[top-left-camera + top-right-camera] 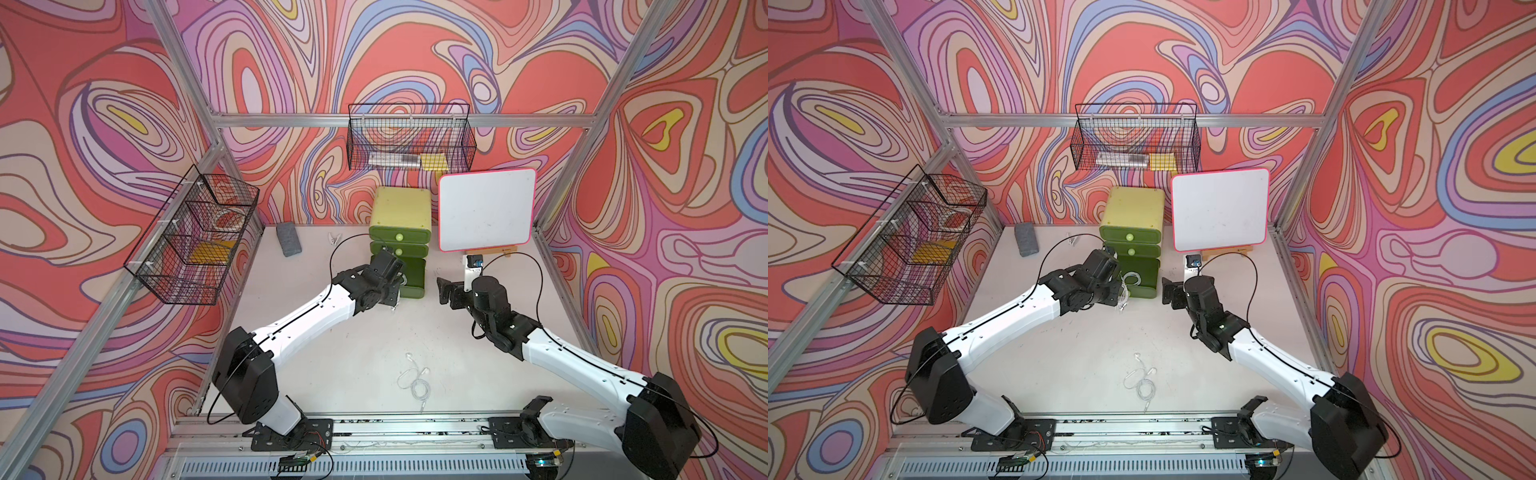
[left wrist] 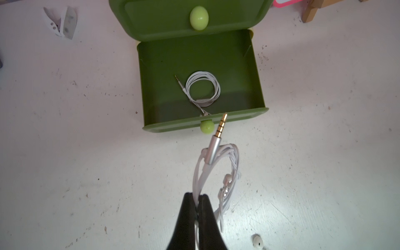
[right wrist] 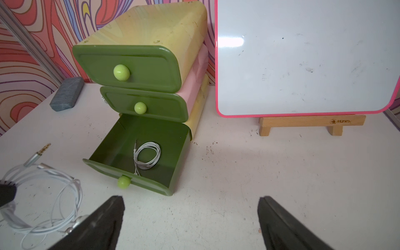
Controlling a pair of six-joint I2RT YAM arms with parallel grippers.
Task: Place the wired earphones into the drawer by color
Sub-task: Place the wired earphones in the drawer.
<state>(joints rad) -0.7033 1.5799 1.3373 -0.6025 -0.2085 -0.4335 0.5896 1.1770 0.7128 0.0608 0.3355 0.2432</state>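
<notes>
Earphones (image 2: 213,151), a limp white thin-cable coil with a rigid metal plug, hang pinched between the left gripper's (image 2: 195,195) pressed-together black claws, at eight o'clock of the open glossy dark-green plastic bottom drawer (image 2: 173,126), which holds another white coil (image 2: 203,89). Slack loops could snag its front lip and spill. Right gripper (image 3: 190,201) stands spread, empty.

Around me the walls (image 1: 104,124) swirl in red, pink, lilac and yellow, framed by aluminium bars (image 1: 332,120). My bench (image 1: 353,332) is white, scuffed and evenly lit. One black wire basket (image 1: 411,137) hangs on the back wall and another basket (image 1: 191,237) on the left wall. A pink-rimmed whiteboard (image 1: 486,208) stands at the bench's far right corner.
</notes>
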